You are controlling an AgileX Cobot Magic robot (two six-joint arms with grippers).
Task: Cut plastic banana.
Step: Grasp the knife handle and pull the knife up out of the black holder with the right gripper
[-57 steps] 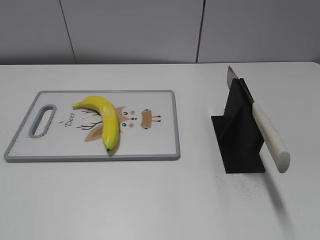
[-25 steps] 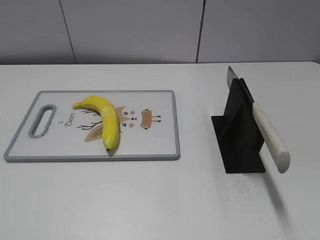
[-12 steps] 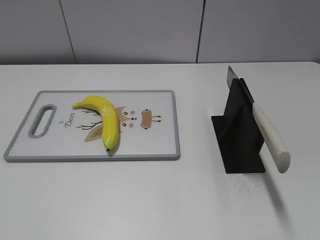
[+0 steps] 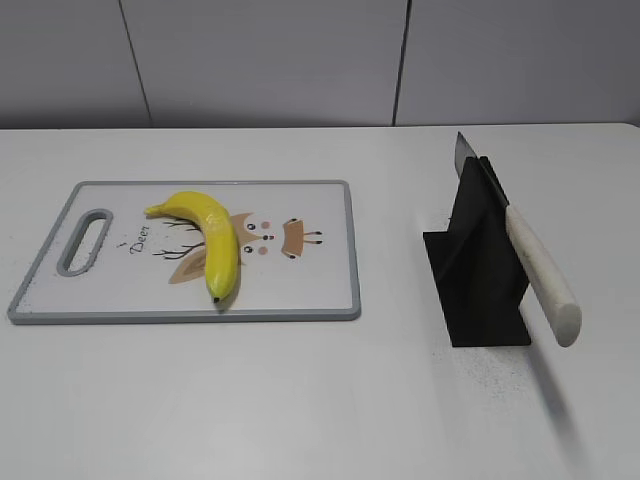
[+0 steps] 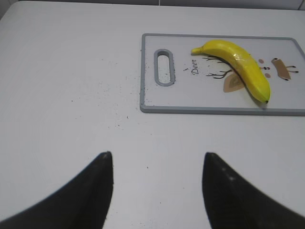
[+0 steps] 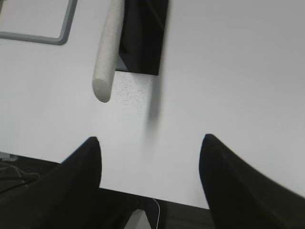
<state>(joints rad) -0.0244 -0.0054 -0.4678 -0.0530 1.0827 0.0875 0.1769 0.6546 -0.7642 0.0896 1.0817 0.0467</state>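
The plastic banana is glossy yellow and lies curved on a white cutting board with a grey rim at the left of the table. It also shows in the left wrist view, far ahead and right of my left gripper, which is open and empty over bare table. A knife with a cream handle rests slanted in a black stand on the right. In the right wrist view its handle lies ahead and left of my right gripper, which is open and empty. Neither gripper shows in the exterior view.
The cutting board has a handle slot at its left end and a deer drawing. The table's front edge runs just under the right gripper, with dark floor below. Dark specks dot the white table near the stand.
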